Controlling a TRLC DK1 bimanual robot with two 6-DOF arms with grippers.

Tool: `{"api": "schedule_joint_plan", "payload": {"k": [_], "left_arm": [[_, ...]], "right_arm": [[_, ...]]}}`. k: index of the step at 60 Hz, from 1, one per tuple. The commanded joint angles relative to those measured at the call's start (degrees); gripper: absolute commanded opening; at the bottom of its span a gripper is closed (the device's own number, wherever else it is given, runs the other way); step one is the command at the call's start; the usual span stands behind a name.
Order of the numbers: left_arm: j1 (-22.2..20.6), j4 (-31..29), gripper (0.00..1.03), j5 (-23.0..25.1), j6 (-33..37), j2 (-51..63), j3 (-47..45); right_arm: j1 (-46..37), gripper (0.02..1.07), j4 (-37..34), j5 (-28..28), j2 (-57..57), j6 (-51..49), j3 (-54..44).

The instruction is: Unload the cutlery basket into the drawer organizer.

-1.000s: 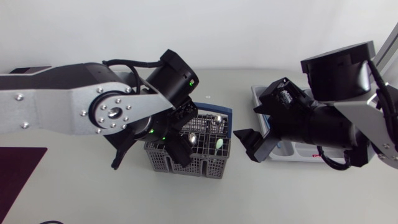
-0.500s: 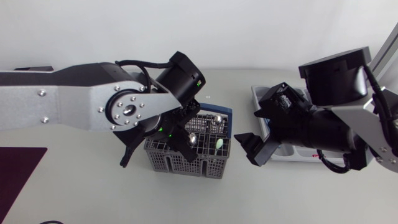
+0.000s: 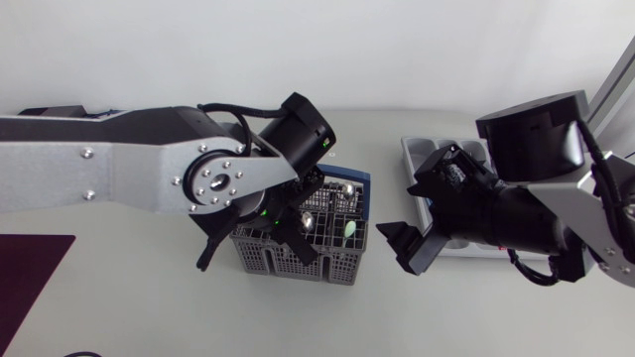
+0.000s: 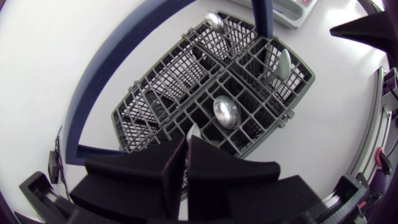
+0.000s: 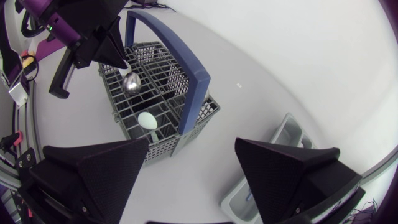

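While still on a utensil (image 4: 192,129), left hand (image 4: 186,144) farther right over basket (image 3: 288,264)

A pale, matte worktop (image 3: 149,307) was seen, evenly lit, with soft shadows cast upon it. A dark maroon mat (image 3: 30,283) was laid flat at its eight o'clock corner.

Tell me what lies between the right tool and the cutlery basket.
Only bare table: the head view and the right wrist view both show an empty strip between the right tool and the basket.
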Motion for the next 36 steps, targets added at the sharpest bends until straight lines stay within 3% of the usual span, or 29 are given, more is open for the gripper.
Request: {"api": "schedule_joint_plan", "payload": {"k": [1,36], "left_arm": [[-0.11,-1.19,0.12,-0.54,-1.36,-0.69,0.96],[-3.63,0.13,0.12,-4.58,-1.09,-12.21,-2.73]], "right_arm": [[-0.5,1.02,0.46,0.01,-0.89,0.79,-1.4],[0.65,1.02,0.2,-0.08,-1.5,1.15,-1.58]]}}
